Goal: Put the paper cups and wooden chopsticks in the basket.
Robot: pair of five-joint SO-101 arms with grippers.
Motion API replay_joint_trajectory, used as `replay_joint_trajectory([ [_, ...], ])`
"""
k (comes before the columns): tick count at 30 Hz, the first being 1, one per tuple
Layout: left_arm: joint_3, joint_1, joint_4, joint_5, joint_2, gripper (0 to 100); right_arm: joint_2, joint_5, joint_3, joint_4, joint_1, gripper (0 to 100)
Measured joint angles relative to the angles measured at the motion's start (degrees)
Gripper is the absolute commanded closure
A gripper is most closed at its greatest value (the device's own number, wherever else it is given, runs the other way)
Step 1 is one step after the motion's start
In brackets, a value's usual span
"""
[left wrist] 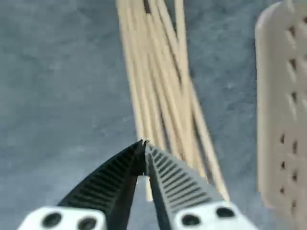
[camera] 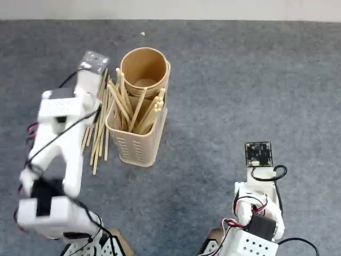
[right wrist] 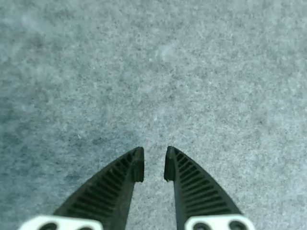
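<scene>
A cream perforated basket (camera: 139, 145) stands mid-table with a brown paper cup (camera: 144, 69) in its far end and several wooden chopsticks (camera: 136, 111) leaning inside it. More chopsticks (camera: 98, 140) lie in a loose bundle on the carpet by the basket's left side, partly under the left arm (camera: 64, 112). The left gripper (left wrist: 144, 145) is shut, tips touching, just above the near end of that bundle (left wrist: 158, 91), with the basket wall (left wrist: 283, 110) beside it. Over bare carpet, the right gripper (right wrist: 153, 165) is open by a narrow gap and holds nothing.
The right arm (camera: 258, 213) sits folded back at the near right edge. Grey carpet (camera: 250, 85) covers the table, with free room to the right of and behind the basket.
</scene>
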Motion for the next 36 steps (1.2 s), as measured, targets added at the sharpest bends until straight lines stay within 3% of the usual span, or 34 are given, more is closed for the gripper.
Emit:
replay_joint_trajectory([
  [3, -4.0, 0.4, 0.0, 5.5, 8.4, 84, 0.0, 0.0, 0.0, 0.0, 0.0, 91.0],
  [10, -14.2, 0.3, 0.1, 7.2, 23.5, 87, 0.0, 0.0, 0.0, 0.0, 0.0, 91.0],
  [17, -16.2, -0.4, 0.6, 10.3, 25.1, 87, 0.0, 0.0, 0.0, 0.0, 0.0, 91.0],
  [22, -16.4, -0.7, 0.7, 10.4, 25.4, 99, 0.0, 0.0, 0.0, 0.0, 0.0, 91.0],
  [36, -20.7, -1.1, 5.7, 10.3, 25.8, 99, 0.0, 0.0, 0.0, 0.0, 0.0, 91.0],
])
